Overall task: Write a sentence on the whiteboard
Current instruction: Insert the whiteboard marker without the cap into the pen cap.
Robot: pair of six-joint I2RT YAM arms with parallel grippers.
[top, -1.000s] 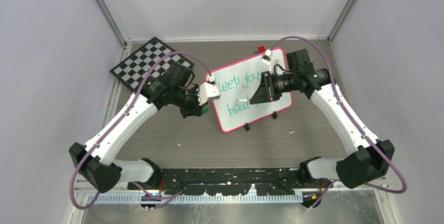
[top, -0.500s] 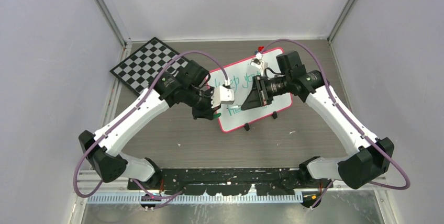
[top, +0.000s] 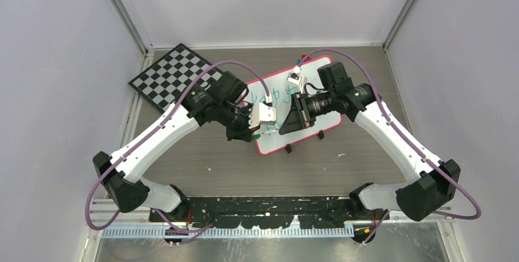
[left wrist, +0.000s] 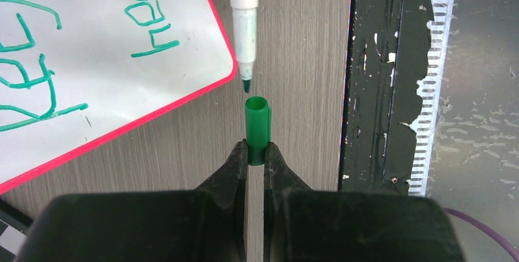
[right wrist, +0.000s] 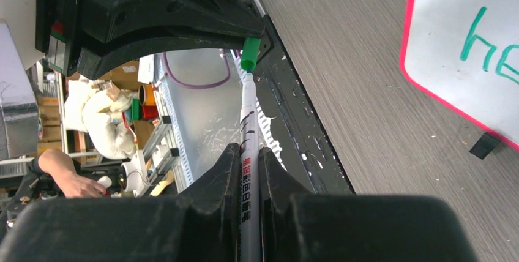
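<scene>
The whiteboard [top: 270, 142] lies tilted on the wood table, with my two arms crossing over it. The green sentence [top: 275, 95] is partly hidden; "head" [left wrist: 150, 26] and part of "keep" show in the left wrist view, and "he" [right wrist: 489, 54] in the right wrist view. My left gripper [left wrist: 256, 152] is shut on a green marker cap [left wrist: 257, 127], its open mouth facing the pen. My right gripper [right wrist: 248, 152] is shut on the white marker [right wrist: 247, 115]. The marker's green tip [left wrist: 246, 84] sits in line with the cap, a small gap away, just off the board's near-left corner.
A black-and-white chessboard [top: 171, 78] lies at the far left. The board's black feet [top: 287, 148] stick out at its near edge. A black mounting strip [top: 263, 204] and a slotted metal rail run along the near table edge. Grey walls enclose the table.
Both grippers have moved toward each other and toward the board's near-left corner. The marker tip and the cap have come close together, nearly meeting.
</scene>
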